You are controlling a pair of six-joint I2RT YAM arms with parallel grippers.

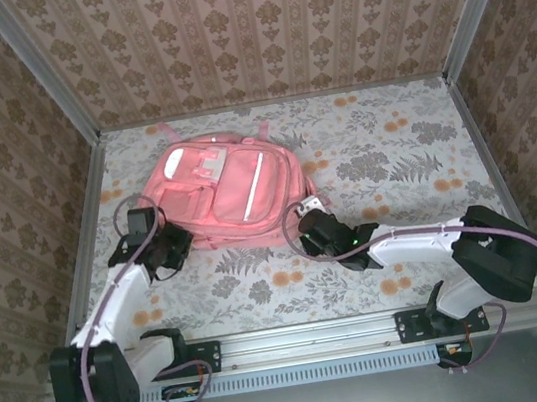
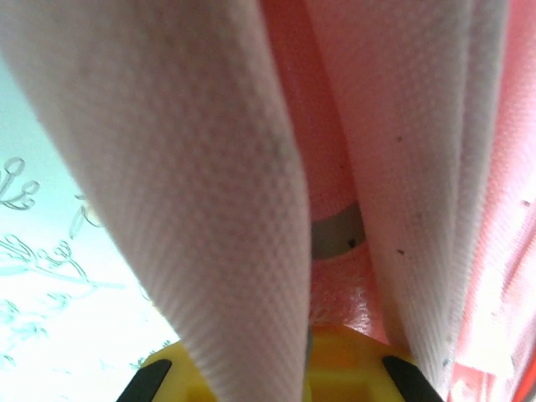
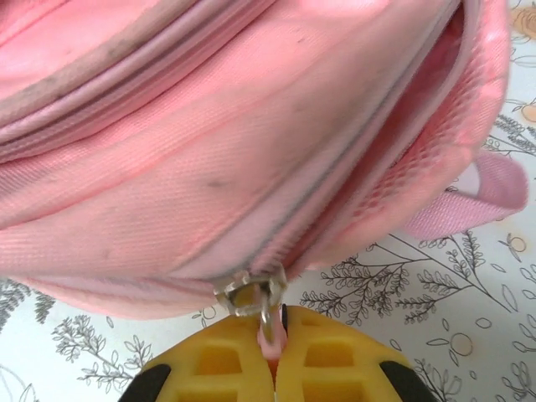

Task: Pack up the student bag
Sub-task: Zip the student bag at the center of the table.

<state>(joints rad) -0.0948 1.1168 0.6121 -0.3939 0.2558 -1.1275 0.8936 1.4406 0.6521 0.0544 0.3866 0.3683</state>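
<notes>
The student bag, a large pink backpack with a pale stripe, lies flat on the floral table at the back left. My left gripper sits at its near-left edge. In the left wrist view, the yellow fingers are shut on a fold of the bag's pink woven strap. My right gripper is at the bag's near-right corner. There it is shut on the pink zipper pull, which hangs from the metal slider. The zip line runs up and right along the bag's side.
A floral cloth covers the table, with free room to the right of the bag. Patterned walls and metal rails enclose the table on three sides. A pink strap loop lies on the cloth beside the bag's corner.
</notes>
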